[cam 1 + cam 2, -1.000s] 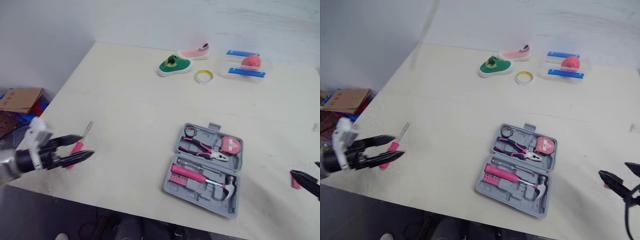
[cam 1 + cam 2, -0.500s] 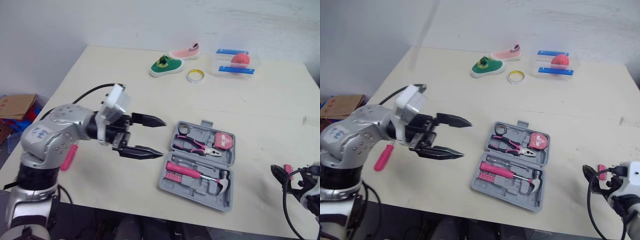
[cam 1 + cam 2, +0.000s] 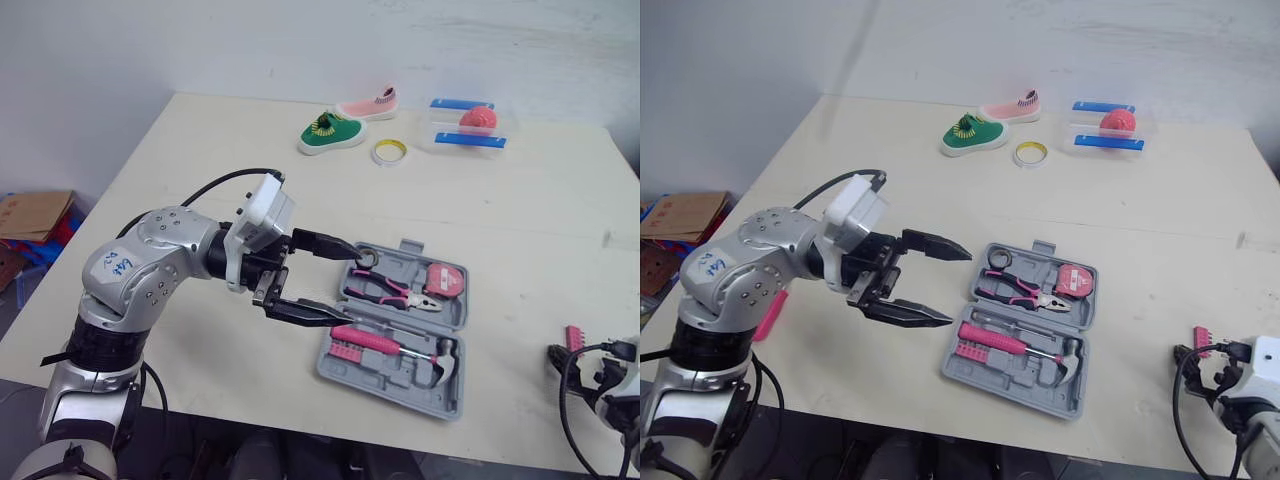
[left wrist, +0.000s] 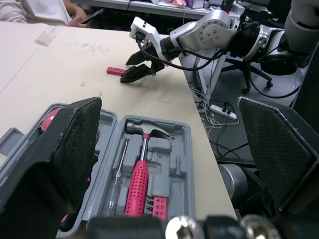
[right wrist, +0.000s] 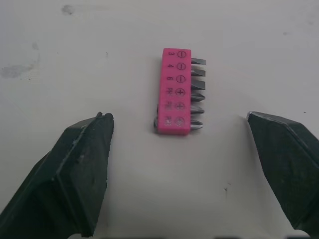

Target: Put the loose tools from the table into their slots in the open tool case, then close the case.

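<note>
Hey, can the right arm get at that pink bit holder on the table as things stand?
Probably yes. The pink bit holder lies flat on the bare table, straight ahead of the open right end effector, and nothing stands between them.

I see a pale wooden table [image 3: 250, 170] standing by a plain white wall [image 3: 120, 50]. On the floor off its left edge lies a cardboard box [image 3: 35, 212]. Beyond its right edge I make out a black office chair [image 4: 271, 62] and a white power strip [image 4: 220, 109] on grey floor.
</note>
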You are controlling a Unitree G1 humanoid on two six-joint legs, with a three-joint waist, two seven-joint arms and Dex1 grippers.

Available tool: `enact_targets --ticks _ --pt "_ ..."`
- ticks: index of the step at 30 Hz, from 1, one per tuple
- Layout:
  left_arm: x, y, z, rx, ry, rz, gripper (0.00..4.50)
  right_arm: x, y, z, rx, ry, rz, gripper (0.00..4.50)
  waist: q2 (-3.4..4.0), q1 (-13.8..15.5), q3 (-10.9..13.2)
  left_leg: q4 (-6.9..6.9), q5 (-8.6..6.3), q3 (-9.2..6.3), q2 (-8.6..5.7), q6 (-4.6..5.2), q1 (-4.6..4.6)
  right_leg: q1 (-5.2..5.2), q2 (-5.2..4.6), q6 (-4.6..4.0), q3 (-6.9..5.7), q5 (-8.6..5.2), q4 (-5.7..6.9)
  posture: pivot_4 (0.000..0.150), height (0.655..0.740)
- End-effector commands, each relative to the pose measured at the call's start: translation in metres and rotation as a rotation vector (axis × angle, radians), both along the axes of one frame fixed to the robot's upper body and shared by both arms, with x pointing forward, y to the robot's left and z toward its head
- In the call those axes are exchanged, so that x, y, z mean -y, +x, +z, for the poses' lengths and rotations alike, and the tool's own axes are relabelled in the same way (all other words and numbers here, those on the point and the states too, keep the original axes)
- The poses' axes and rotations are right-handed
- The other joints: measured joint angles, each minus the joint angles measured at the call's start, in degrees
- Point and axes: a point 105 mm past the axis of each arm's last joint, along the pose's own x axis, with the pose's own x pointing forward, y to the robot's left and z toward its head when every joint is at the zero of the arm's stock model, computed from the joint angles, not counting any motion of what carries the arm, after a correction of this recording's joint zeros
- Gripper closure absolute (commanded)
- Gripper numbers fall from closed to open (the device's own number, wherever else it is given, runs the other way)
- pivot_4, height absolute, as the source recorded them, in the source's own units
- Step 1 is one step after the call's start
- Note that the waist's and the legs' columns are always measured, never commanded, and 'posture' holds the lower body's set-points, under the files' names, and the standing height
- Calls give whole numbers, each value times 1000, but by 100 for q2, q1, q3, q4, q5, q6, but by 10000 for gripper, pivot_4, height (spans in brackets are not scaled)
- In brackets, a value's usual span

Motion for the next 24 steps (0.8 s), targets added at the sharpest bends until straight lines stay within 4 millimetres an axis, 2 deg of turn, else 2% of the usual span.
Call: enact_targets --ticks 1,12,16,17,18,20,22,24 --pt "4 -1 9 39 -6 -13 0 0 -2 -3 -5 5 -18 11824 -1 5 0 2 0 -1 0 0 0 1 0 0 -1 0 0 1500 7304" --pt "8 -1 5 46 -13 10 0 1 5 -10 -10 9 -50 11824 -16 -21 0 21 0 3 0 5 -1 3 -3 2 5 2 2 1500 7304" --pt "7 0 5 55 -10 14 0 4 3 -8 1 11 -61 30222 -16 -3 0 36 -3 0 1 15 -10 4 -5 2 3 2 1 1500 7304" --pt "7 1 5 54 -8 17 0 7 2 1 22 -36 -58 35105 -16 2 0 38 -4 0 0 15 -12 3 -6 2 2 2 0 1500 7304" --pt "6 2 4 48 0 23 0 6 4 17 23 -168 23 38194 -14 7 0 38 -5 -1 0 17 -16 2 -7 2 2 2 -1 1500 7304" --pt "4 4 -1 25 19 39 0 -7 10 42 23 -328 203 38789 8 23 11 42 -12 -3 -8 22 -23 -1 -14 7 1 -1 -2 1500 7304" --pt "1 7 -8 -13 39 56 0 -25 15 58 24 -378 359 38789 17 6 19 45 -18 2 -12 29 -26 -4 -14 19 5 -4 -4 1500 7304" --pt "-4 4 -29 -11 106 60 0 -67 15 79 31 -298 659 38789 10 -71 25 50 -22 7 -3 24 -22 -2 -4 22 10 -4 -5 1500 7304"
